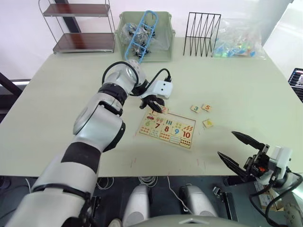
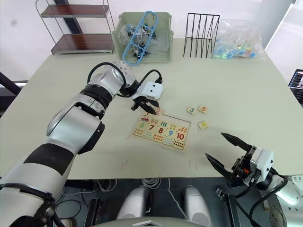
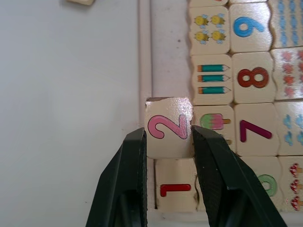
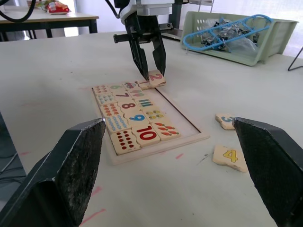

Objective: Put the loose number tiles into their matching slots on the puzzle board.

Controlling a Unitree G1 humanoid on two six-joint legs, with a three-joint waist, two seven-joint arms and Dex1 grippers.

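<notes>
One board (image 1: 166,129), four loose tiles (image 1: 201,108)

A pale table (image 1: 246,85) filled mid-frame. Upper left stood a wire shelf (image 1: 78,26) with brown boards, against a white wall (image 1: 19,38). Dark floor showed at the bottom edge.

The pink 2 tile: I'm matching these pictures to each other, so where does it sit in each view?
Left eye view: 2 tile at the puzzle board's far edge, under the left gripper.
Right eye view: same place.
Left wrist view: centre, between the fingers.
Right wrist view: at the board's far end.
Shared landmark: the red 8.
</notes>
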